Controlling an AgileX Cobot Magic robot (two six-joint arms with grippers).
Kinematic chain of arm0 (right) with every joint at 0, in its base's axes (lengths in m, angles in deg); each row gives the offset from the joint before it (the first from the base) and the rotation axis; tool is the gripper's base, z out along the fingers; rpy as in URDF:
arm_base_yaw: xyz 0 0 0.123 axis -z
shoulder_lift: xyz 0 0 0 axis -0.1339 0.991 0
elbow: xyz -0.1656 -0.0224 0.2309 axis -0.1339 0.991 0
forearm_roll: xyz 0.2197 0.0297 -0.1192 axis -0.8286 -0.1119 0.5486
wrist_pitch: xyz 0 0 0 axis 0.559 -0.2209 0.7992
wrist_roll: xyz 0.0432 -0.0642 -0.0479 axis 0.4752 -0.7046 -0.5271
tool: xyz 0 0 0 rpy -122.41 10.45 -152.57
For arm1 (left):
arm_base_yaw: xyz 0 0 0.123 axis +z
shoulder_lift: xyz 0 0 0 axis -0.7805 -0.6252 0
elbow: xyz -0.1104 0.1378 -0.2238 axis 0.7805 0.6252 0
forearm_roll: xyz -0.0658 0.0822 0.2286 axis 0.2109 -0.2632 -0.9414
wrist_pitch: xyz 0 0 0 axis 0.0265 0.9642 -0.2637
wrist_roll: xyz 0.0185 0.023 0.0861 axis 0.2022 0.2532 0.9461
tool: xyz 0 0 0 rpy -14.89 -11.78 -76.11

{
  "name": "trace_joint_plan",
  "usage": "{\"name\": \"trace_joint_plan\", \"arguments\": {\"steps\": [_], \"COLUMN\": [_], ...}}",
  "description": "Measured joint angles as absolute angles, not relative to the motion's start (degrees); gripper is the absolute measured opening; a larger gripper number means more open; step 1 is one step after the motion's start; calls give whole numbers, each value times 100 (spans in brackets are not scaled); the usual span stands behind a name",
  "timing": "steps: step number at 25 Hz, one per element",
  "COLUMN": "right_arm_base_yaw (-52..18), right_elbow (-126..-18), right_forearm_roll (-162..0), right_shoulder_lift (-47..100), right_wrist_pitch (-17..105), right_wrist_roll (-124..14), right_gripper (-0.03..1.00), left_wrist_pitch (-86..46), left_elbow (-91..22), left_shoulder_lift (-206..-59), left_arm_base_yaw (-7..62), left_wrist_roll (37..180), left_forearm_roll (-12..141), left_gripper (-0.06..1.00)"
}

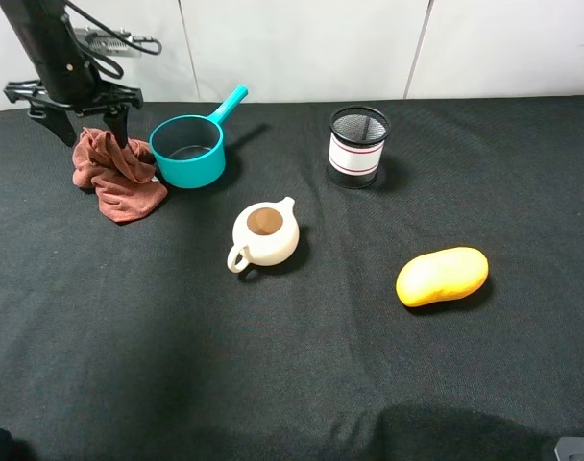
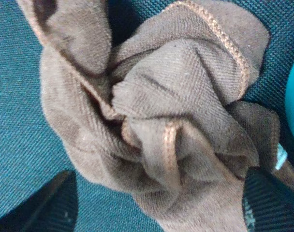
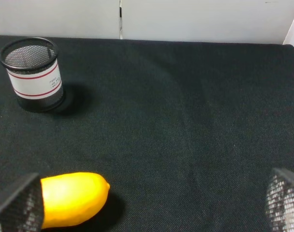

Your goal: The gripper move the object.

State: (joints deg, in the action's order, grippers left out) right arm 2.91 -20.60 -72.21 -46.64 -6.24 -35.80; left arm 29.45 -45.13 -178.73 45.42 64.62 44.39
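Note:
The object, a crumpled rust-brown cloth (image 1: 116,175), lies at the far left of the black table, just left of the teal pot. My left gripper (image 1: 92,130) hangs over its far end, jaws spread wide. In the left wrist view the cloth (image 2: 161,111) fills the frame and a small white tag (image 2: 281,157) shows at its edge. There the left gripper (image 2: 159,212) is open, with one fingertip on each side of the folds. The right gripper (image 3: 152,212) is open over bare table and holds nothing.
A teal pot (image 1: 188,152) with a handle stands right beside the cloth. A white teapot (image 1: 263,233) sits mid-table and a black mesh cup (image 1: 357,146) behind it. A yellow mango-shaped thing (image 1: 442,276) lies at the right, near the right gripper.

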Motion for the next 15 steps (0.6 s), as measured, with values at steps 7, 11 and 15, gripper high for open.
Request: {"name": "trace_joint_plan", "arguments": {"steps": [7,11,15], "right_arm_base_yaw": [291,291,291], "right_elbow": [-2060,-2060,-2060], "right_forearm_roll": [-7221,-7221,-7221], "right_shoulder_lift": [-4664,-4664,-4664], "right_wrist_pitch": [-624,-624,-624], "right_wrist_roll": [-3580,-3580,-3580], "right_gripper": [69,69,69], "left_wrist_pitch": [3300,3445,3636], "left_elbow": [-4507,-4507,-4507], "left_shoulder_lift": [-17281,-16786,-16273], "left_arm_base_yaw": [4533,4533,4533], "left_wrist_roll": [6456,6456,6456], "left_forearm_roll": [4439,4439,4439], "left_gripper": [76,76,76]}}
